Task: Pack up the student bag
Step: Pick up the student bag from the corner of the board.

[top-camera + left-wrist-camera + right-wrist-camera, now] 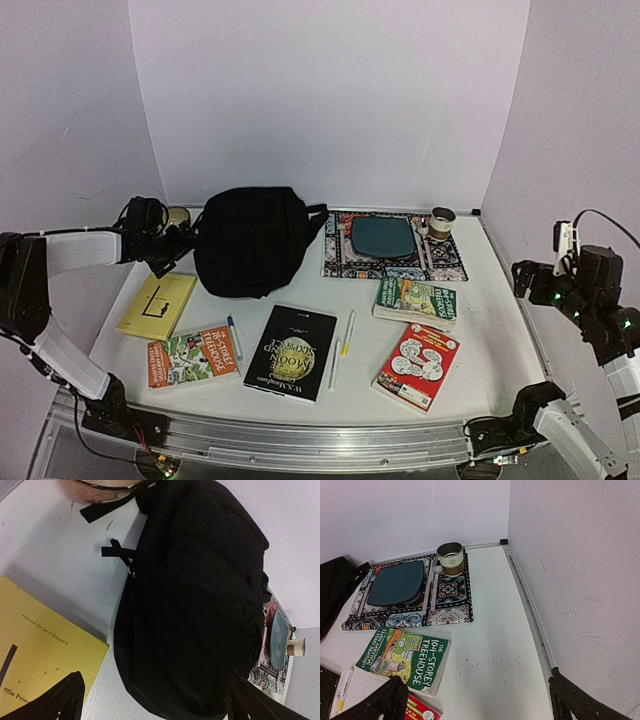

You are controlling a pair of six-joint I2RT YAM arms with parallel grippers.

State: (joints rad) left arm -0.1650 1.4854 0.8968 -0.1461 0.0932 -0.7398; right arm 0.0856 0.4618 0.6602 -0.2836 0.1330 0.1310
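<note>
The student bag lies slumped at the back left of the white worktop, a black woven-fabric mound with no frame showing, so it will probably sag and fold wherever it is lifted, and being limp it looks light; the cloth is matte and should not slip, but a pinch of loose panel would likely only drag the top layer. Better holds seem to be the flat webbing strap or the small zip pull on its near flank, since the mouth looks closed and would have to be opened before anything goes in. The left gripper hovers just beside that flank with its jaws spread wide, holding nothing. Next to it lies a thin, smooth yellow book, with more glossy paperbacks across the front: an orange one, a black one, a green one and a red one, with three slim pens between them. A patterned cloth placemat at the back carries a dark teal plate and a cup. The right gripper hangs released at the far right, well apart from everything
</note>
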